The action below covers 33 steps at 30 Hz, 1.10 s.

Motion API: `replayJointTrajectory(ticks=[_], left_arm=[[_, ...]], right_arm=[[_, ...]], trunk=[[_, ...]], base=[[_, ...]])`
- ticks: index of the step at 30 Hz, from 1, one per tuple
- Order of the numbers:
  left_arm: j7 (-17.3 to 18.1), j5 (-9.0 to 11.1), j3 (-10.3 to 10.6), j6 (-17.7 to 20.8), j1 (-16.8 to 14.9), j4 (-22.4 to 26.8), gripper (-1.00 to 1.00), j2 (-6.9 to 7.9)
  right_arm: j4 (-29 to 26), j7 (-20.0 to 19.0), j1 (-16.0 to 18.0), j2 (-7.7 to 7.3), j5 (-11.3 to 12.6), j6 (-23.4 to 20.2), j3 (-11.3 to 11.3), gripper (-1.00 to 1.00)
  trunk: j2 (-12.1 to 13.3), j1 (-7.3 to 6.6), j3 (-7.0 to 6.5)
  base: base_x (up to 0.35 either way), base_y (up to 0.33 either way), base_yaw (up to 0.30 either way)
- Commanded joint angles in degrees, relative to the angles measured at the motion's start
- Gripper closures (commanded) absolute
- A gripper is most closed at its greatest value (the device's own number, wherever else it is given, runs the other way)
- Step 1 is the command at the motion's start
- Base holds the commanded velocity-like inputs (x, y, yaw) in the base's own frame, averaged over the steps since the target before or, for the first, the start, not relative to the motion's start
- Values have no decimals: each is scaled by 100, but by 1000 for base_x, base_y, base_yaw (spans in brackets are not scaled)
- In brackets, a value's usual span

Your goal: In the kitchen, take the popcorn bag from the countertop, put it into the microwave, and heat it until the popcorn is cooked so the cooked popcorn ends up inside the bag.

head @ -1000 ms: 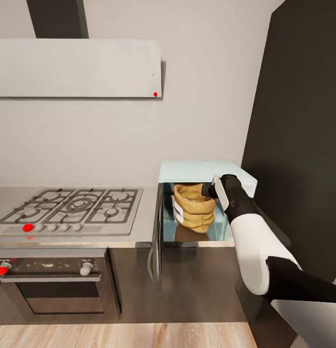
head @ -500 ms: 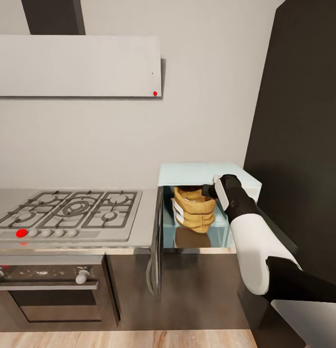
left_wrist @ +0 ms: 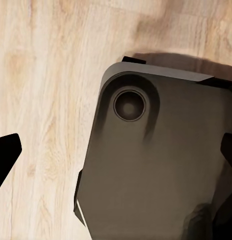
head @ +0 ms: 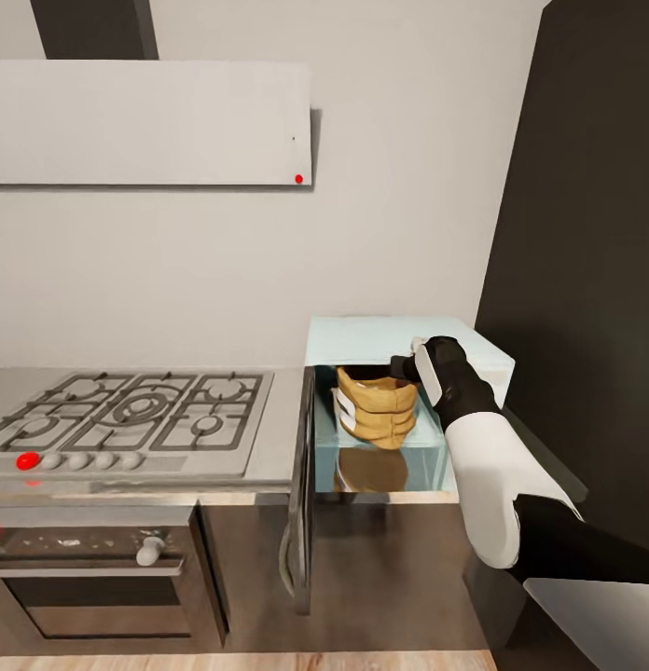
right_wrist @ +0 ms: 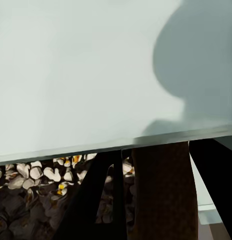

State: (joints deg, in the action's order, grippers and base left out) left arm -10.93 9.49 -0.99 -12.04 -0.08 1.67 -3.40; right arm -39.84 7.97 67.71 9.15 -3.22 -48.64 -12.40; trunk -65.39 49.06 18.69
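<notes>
Standing upright inside the open microwave (head: 404,337), the popcorn bag (head: 377,407) has its mouth pointing up, right gripper (head: 400,365) clenched on the bag's rolled rim, left gripper (left_wrist: 116,160) spread wide over the wood floor (left_wrist: 41,100).

Pale grey wall (head: 399,186). White extractor hood (head: 147,121) with red dot, dark duct above. Gas hob (head: 129,415) with grey knobs, one red. Built-in oven (head: 91,578) beneath. Tall dark cabinet (head: 586,261). Light wood plank floor (left_wrist: 41,100).
</notes>
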Motion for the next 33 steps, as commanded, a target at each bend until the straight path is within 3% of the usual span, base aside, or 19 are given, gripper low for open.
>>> replayJointTrajectory(ticks=[1,31,32,33], left_arm=[[-6,30,-6,-17,-1,3,-100,-2],[-6,32,-6,-17,-1,0,-100,-2],[-6,33,-6,-17,-1,0,-100,-2],[-6,30,-6,-17,-1,0,-100,-2]], right_arm=[[-6,-5,5,8,-29,-23,-24,100],[-8,-11,5,-5,-21,-29,-26,100],[-11,-14,5,-7,-18,-33,-24,-100],[-14,-59,5,-9,-14,-41,-24,-100]], trunk=[[-4,1,7],[-4,1,7],[-4,1,7],[-4,1,7]], base=[[8,0,0],[18,0,0],[0,0,0],[0,0,0]])
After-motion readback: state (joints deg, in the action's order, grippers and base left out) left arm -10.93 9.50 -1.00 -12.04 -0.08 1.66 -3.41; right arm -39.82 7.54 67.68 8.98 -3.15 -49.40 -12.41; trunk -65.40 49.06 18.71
